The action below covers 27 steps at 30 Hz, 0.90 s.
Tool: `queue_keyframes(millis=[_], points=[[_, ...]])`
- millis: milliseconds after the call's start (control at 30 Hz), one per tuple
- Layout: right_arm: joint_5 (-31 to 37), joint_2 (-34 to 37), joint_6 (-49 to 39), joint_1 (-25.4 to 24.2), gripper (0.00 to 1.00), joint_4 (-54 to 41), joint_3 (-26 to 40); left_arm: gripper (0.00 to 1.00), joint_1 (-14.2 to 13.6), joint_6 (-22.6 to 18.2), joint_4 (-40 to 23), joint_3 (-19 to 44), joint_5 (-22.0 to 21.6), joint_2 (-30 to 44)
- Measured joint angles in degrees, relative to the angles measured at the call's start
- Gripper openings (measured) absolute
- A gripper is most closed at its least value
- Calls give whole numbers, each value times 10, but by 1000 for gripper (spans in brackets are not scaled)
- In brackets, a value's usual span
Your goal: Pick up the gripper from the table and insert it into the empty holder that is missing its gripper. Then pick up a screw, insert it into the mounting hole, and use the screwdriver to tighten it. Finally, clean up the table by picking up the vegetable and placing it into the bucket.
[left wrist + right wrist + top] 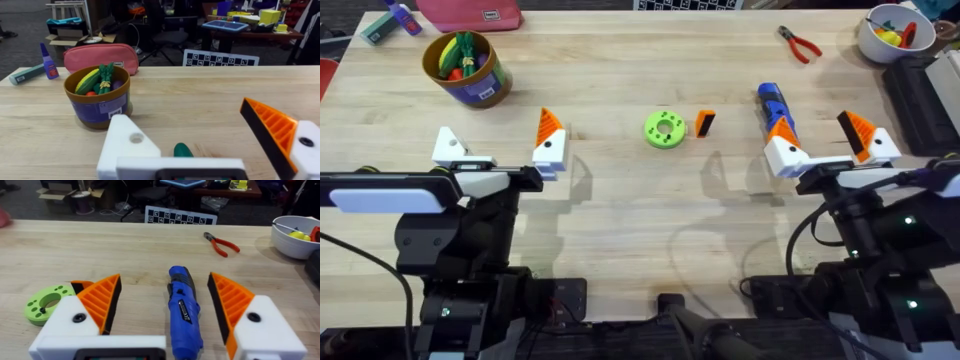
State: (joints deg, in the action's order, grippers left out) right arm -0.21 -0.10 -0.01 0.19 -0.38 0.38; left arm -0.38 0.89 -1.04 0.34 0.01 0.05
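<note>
The loose orange gripper tip (705, 122) stands on the wooden surface (620, 200), just beside the lime-green ring (665, 129), between the two arms. Judged light, rigid and small; its wedge taper could slip, so a pinch across the flat side faces seems soundest.

The holder (448, 148), the bare white block of the left claw (500, 152), lacks a tip. That claw is spread wide and empty. The right claw (828, 145) is likewise wide open, empty, straddling the blue screwdriver (184, 311).

The left wrist view shows the holder's mounting hole (136, 138) and the bucket (98, 104) already holding toy produce; the overhead and right wrist views place the red-handled pliers (799, 43) and white bowl (892, 44) together.
</note>
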Motion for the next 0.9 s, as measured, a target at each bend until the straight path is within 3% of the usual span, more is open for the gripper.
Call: queue_keyframes(millis=[400,633,767,900], points=[[0,0,0,0,994,4,0,985,0,0,2,0,0,0],[0,1,0,0,994,90,8,985,0,0,26,9,-1,0],[0,1,0,0,994,77,46,985,0,0,-18,65,-15,1],[0,21,0,0,993,43,122,985,0,0,-99,173,-34,38]])
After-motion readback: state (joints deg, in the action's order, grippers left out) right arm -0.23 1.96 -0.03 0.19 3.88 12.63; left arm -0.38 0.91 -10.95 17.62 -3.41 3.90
